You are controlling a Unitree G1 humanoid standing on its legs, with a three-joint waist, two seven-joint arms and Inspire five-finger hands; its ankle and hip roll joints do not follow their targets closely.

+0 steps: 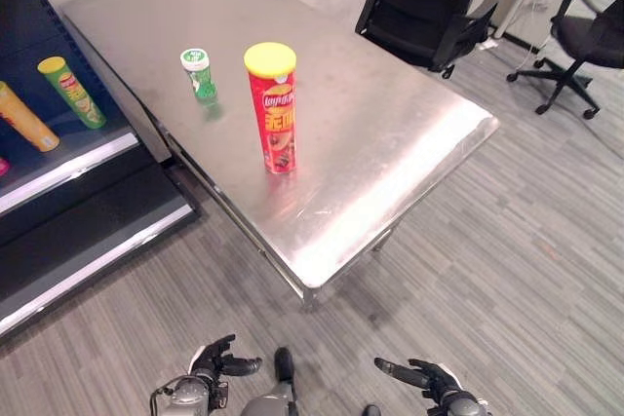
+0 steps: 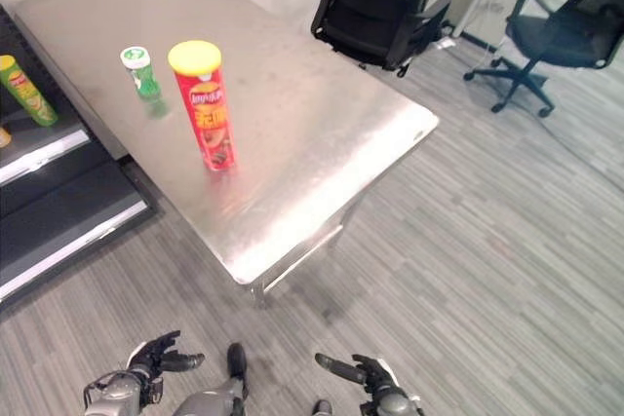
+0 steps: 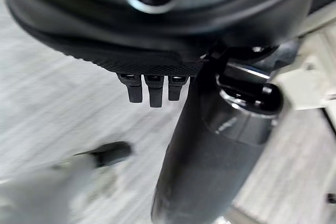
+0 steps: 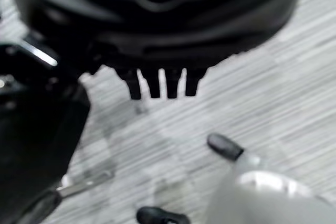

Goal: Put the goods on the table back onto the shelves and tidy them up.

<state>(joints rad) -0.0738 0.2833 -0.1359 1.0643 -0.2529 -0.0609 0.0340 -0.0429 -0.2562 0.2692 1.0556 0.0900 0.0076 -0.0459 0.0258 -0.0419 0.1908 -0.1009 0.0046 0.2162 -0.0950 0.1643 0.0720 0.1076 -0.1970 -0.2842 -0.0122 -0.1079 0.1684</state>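
Note:
A tall red chip can with a yellow lid stands upright on the steel table. Behind it to the left stands a small green bottle with a white cap. On the shelf at the left stand a green can and an orange can. My left hand hangs low at my side, fingers straight, holding nothing. My right hand hangs low at the other side, also open and empty. Both are in front of the table. The fingers show straight in the left wrist view, and the fingers likewise in the right wrist view.
Two black office chairs stand behind the table, one at its far edge and one at the far right. A lower dark shelf board lies beside the table's left front corner. Grey striped carpet covers the floor.

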